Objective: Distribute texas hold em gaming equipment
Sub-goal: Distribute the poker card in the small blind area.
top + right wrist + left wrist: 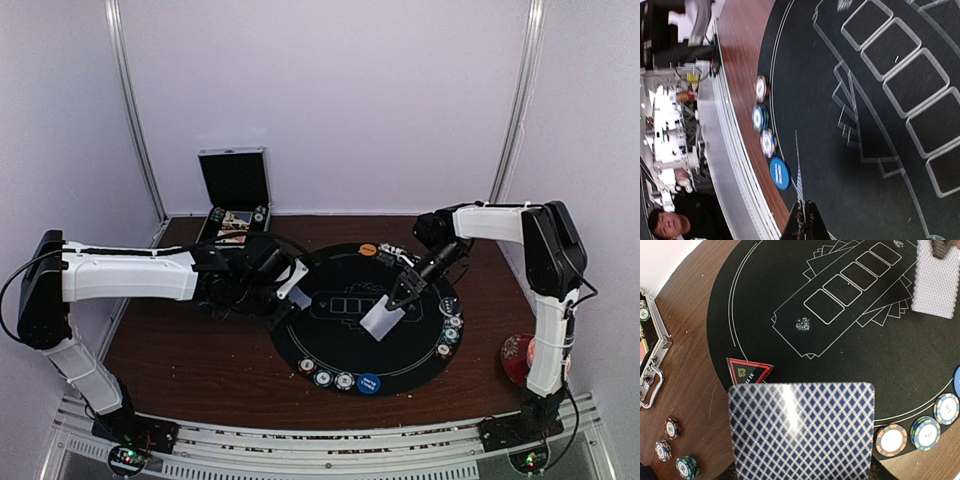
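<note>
White walls [330, 100] close in a brown wooden counter [190, 350], and on it lies a round black poker mat [335, 345] with a row of five printed card boxes [350, 303] at its middle. Each arm carries one playing card. The left pincer [280, 288] is closed on the left card [801, 432] and grips it by the short edge nearest to the wrist, so the long axis of the card points away from the fingers, toward the middle of the mat. This card is over the left rim of the mat with its back toward the wrist camera, and the red triangle marker [750, 371] shows just past its far edge. The right pincer [405, 293] is closed on the right card [383, 318], which hangs from the fingertips and slants toward the near side of the mat, just beside the right end of the printed boxes. Whether its lower corner touches the mat I cannot tell. I judge that the right arm is nearer to the boxes and the left arm is nearer to the left rim, so each card probably needs only a lowering and a release. The card backs are white with a fine blue diamond pattern and rounded corners. The left one shines under the light, so it looks thin, smooth and slippery. Poker chips [322, 378] and a blue button disc [368, 383] sit along the near rim.
</note>
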Motion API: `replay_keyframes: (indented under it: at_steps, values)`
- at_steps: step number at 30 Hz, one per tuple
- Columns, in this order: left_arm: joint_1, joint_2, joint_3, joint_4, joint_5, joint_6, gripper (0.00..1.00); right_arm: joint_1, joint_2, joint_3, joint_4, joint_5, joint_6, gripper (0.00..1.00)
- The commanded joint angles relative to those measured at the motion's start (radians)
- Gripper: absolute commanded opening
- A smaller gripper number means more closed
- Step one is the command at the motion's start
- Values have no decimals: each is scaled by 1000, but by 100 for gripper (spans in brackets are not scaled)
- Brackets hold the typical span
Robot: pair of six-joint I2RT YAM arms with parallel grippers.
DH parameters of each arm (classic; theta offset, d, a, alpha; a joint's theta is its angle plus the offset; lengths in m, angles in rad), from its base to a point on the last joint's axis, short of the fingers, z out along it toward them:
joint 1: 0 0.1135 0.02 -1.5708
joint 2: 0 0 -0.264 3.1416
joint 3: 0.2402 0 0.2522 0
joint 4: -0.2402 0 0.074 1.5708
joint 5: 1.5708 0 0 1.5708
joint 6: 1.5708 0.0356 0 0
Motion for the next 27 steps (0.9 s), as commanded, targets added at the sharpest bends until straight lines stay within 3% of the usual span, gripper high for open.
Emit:
replay_keyframes:
  at_steps: [1, 13, 27]
  values:
    - [-3, 3, -11, 29, -3, -7, 59, -6, -114, -79, -119, 96, -174, 0]
    - [-3, -3, -8, 33, 4, -6, 59, 6, -191, -246, -264, 181, -410, 0]
    - [-3, -5, -13, 36, 15, -4, 59, 151, -156, -288, -121, 296, -309, 0]
